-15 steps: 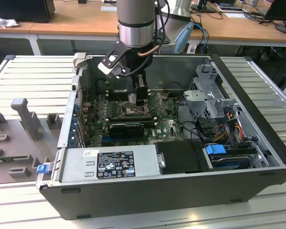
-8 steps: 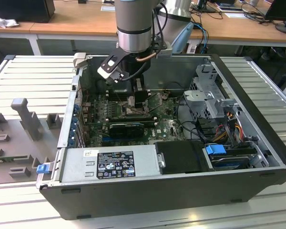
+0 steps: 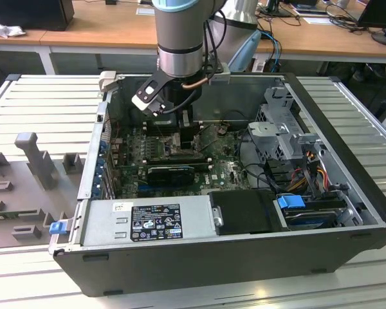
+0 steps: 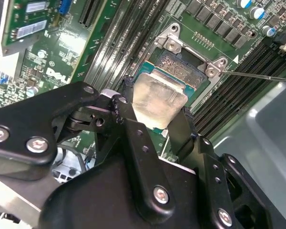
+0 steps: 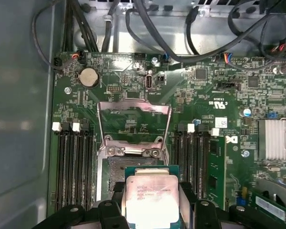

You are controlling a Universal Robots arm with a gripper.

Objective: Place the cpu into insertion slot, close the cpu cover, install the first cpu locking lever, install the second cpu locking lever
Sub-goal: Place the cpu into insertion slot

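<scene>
Pinching the cpu (image 4: 159, 100) by two opposite edges, the gripper (image 4: 155, 119) hangs inside the open computer case (image 3: 212, 257), low over the green motherboard (image 5: 214, 86). The chip covers part of the insertion slot (image 5: 126, 164), whose dark centre lies bare beyond it; whether it touches I cannot tell. The cpu cover (image 5: 133, 106) stands flipped open past the socket, with memory slots (image 5: 74, 167) flanking both sides.

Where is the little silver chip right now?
In both wrist views the cpu is held in the gripper, partly over the open insertion slot.
</scene>
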